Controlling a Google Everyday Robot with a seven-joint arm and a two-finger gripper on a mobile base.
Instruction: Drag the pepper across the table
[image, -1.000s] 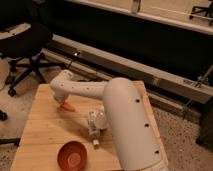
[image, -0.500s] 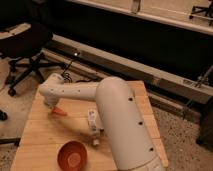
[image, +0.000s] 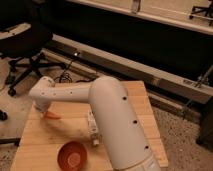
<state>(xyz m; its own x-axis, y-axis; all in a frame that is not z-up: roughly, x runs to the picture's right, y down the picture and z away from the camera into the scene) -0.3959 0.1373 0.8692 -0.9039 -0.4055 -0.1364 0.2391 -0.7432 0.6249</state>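
Observation:
The pepper (image: 52, 115) is a small orange-red taper lying on the left part of the light wooden table (image: 135, 107). Its end pokes out from under my gripper (image: 45, 108), which sits low over the table's left edge at the tip of the white arm (image: 107, 115). The gripper is shut and the pepper stays at its tip. The arm's wrist hides the contact itself.
A round orange-red bowl (image: 72, 155) stands near the table's front edge. A small white object (image: 93, 132) lies beside the arm at mid-table. A black office chair (image: 25, 47) stands on the floor at the back left, and a dark rail (image: 125, 62) runs behind the table.
The gripper swung left and slightly toward the front across the table, and the pepper moved with it from the table's middle-left to near the left edge.

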